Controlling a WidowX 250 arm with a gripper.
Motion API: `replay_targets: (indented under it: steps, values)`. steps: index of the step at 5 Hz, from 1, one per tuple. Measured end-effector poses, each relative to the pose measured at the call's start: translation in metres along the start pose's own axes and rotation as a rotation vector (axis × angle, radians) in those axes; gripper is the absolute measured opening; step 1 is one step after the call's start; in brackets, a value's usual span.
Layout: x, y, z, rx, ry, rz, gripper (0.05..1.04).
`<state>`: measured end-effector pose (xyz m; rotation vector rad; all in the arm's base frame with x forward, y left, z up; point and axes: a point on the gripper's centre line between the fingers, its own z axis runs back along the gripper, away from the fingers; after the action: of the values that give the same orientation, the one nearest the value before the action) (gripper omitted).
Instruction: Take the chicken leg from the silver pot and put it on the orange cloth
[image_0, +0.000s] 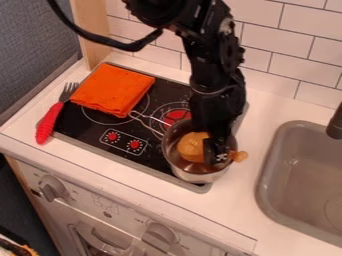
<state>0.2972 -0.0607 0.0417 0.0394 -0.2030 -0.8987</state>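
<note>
Chicken leg (192, 146): its thick end is held within the silver pot (196, 177); its narrow end (239, 156) is seen past the rim on the sink (288, 177) side.
Gripper (217, 154): it is set at the pot's mouth, against the chicken leg; whether the jaws are open or closed on the meat cannot be told.
Grip: if only the smooth, rounded flank is caught, the leg may be squeezed out and dropped back into the pot.
Rim: if the lift is made at a slant, the narrow end may be snagged on it, and the pot tipped or dragged along.
Pot handle (150, 119): it is pointed toward the orange cloth (113, 89); if the leg is carried too low, the thin wire could be struck and the pot turned.
Orange cloth: it is laid folded, up and left of the pot; its raised layers could be bunched by a low approach, or the rounded leg rolled off if released near the edge.
Fork (51, 119): it is placed beyond the cloth from the pot, and could be knocked if the cloth is overshot.
</note>
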Motion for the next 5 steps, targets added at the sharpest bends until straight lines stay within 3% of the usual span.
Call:
replay_targets:
  steps: [1,2,3,4,5]
  values:
    - [-0.001,0.001,-0.008,-0.003,0.016,0.015,0.999]
    - [-0.005,0.004,-0.028,-0.018,0.070,0.032,0.998]
    - [-0.008,0.014,-0.033,-0.006,0.089,0.063,0.948]
    - [-0.011,0.017,-0.033,-0.014,0.088,0.080,0.870]
    - [-0.015,0.022,-0.017,-0.015,0.061,0.121,0.870]
